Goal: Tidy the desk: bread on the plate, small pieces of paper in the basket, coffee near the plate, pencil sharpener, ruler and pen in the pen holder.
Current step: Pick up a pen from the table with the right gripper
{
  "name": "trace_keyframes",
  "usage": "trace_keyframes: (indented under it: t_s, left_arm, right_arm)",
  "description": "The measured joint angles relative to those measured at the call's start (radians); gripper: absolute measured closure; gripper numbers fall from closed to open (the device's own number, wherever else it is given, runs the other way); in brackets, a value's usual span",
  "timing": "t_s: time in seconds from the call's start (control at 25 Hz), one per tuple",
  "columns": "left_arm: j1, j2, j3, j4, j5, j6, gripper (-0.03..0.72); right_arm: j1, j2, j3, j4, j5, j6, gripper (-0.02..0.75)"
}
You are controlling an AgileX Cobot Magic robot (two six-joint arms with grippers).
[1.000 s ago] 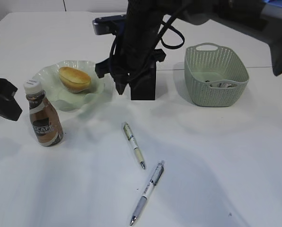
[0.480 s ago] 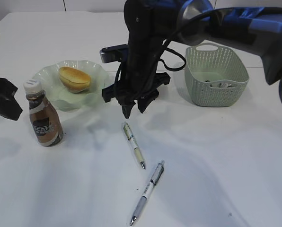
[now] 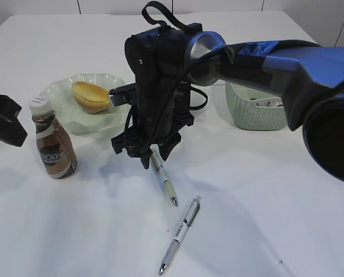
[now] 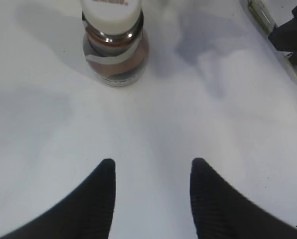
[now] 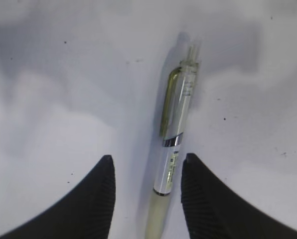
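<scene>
While the bread point(image 3: 91, 96) is already sitting on the plate point(image 3: 61, 89) with the coffee point(image 3: 53, 146) at its 7 o'clock, the right pincer point(image 3: 152, 161), spread, is straddling one pen point(image 5: 174, 144), another pen point(image 3: 180, 234) lying loose on the bench point(image 3: 264, 196).

Ext cam slanting down over desk point(image 3: 264, 219), wrist cams close, facing tabletop, right shares green pen point(image 5: 174, 144) w/ ext

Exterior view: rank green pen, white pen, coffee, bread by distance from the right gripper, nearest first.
1. Green pen: right at the right gripper, its upper end between the open jaws.
2. White pen: lower down, toward the camera.
3. Bread on the plate, up and left, and coffee, far left: too close to call.
</scene>
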Motion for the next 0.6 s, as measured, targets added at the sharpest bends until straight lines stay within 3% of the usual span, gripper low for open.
trace_keyframes:
  t_s: [0.6]
  left_arm:
    - [0.000,0.000,0.000,0.000,0.000,0.000,0.348]
  right_arm:
    - [0.000,0.037,0.000,-0.040,-0.004,0.031,0.384]
